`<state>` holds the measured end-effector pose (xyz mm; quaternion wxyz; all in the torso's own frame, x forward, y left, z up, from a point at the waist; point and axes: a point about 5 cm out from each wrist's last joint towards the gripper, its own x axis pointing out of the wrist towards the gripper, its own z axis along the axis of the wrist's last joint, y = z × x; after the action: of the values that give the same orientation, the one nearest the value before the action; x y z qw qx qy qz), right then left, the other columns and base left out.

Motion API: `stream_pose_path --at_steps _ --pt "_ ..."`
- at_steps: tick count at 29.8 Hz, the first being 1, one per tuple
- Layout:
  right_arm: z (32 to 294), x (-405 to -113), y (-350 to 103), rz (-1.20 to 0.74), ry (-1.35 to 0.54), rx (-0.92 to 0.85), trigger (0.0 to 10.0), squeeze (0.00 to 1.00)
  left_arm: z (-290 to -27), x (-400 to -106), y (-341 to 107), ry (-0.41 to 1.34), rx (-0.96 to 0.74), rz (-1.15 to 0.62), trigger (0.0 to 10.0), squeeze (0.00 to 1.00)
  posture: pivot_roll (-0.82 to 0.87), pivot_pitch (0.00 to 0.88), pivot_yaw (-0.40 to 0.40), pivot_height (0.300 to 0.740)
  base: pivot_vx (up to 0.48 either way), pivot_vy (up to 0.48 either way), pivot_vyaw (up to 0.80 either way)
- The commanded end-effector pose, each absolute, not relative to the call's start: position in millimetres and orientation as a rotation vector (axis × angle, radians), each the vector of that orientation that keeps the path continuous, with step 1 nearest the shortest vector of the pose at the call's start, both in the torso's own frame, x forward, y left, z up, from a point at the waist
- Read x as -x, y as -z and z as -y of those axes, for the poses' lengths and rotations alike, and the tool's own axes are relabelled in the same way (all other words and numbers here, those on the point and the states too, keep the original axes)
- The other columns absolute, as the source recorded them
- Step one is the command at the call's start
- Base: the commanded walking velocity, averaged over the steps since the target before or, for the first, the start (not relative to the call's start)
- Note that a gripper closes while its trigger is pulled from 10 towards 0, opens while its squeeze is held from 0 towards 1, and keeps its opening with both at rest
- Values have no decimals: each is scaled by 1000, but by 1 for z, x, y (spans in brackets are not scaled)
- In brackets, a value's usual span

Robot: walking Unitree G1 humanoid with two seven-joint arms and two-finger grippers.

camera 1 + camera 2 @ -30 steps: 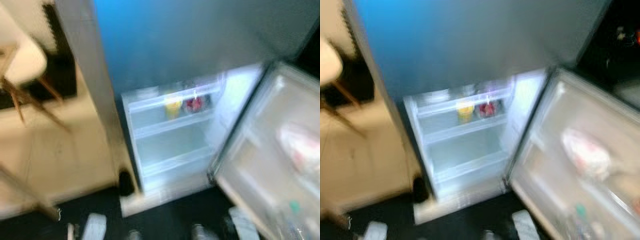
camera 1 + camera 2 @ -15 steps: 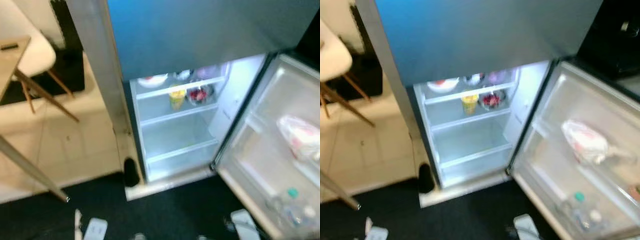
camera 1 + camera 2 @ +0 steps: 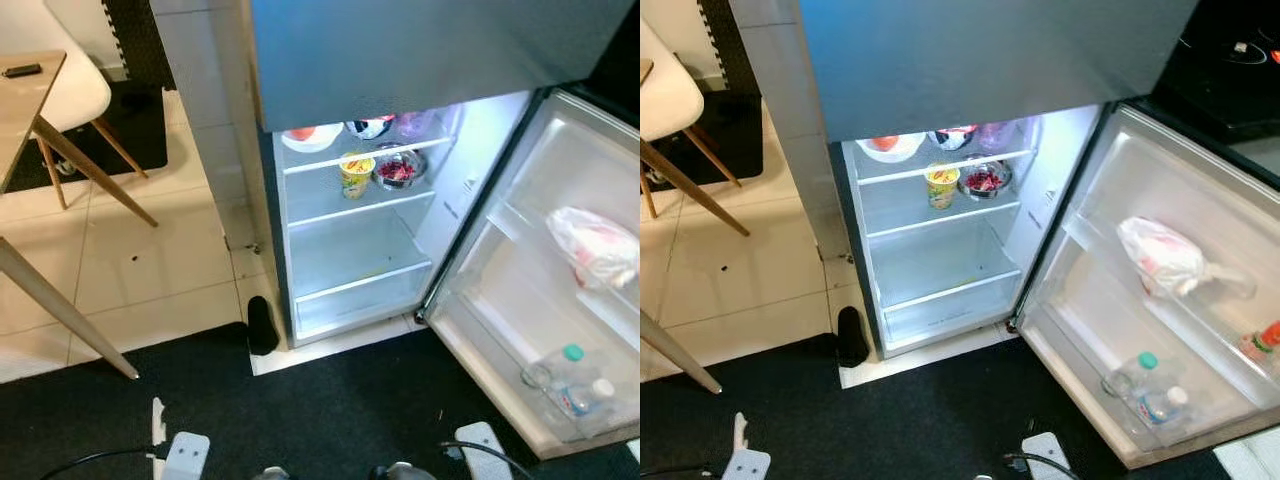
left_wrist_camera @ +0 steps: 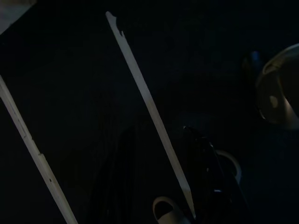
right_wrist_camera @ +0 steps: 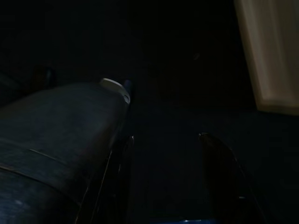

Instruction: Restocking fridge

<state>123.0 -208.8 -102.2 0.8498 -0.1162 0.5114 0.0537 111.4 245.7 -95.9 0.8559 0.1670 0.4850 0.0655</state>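
Black mat [image 3: 330, 420] lying before fridge [image 3: 400, 60], door [image 3: 1160, 300] hanging open. Yellow cup [image 3: 356, 175] sitting beside berry bowl [image 3: 397, 170]. Left gripper [image 4: 161, 186] and right gripper [image 5: 168, 182] both moving with fingers spread.

Both our arms are moving, low at our sides, wrists pointing down. L gripper [image 4: 161, 177]: two black fingers [image 4: 117, 186] seen in deep shade, set apart w/ a clear gap between them, nothing held. R gripper [image 5: 170, 182]: same pose, fingers [image 5: 219, 177] spread apart, nothing between them; very dark, so we can't make out more. In the head views, bits of our arms show at the bottom edge – two pale plates [image 3: 185, 458], one each side; too cropped to say more
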Motion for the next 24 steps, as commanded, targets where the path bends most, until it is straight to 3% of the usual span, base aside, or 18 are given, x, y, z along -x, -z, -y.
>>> stream_pose_path --at_steps 1,24 --pt "211 -123 102 -1071 -94 235 10000 0 -246 -106 98 -130 -354 -1044 10000 0 -59 64 -44 740 0 0 0" --pt "212 -121 102 -1081 -88 229 10000 0 -246 -109 98 -141 -325 -1052 10000 0 -63 71 -45 740 0 -31 0"
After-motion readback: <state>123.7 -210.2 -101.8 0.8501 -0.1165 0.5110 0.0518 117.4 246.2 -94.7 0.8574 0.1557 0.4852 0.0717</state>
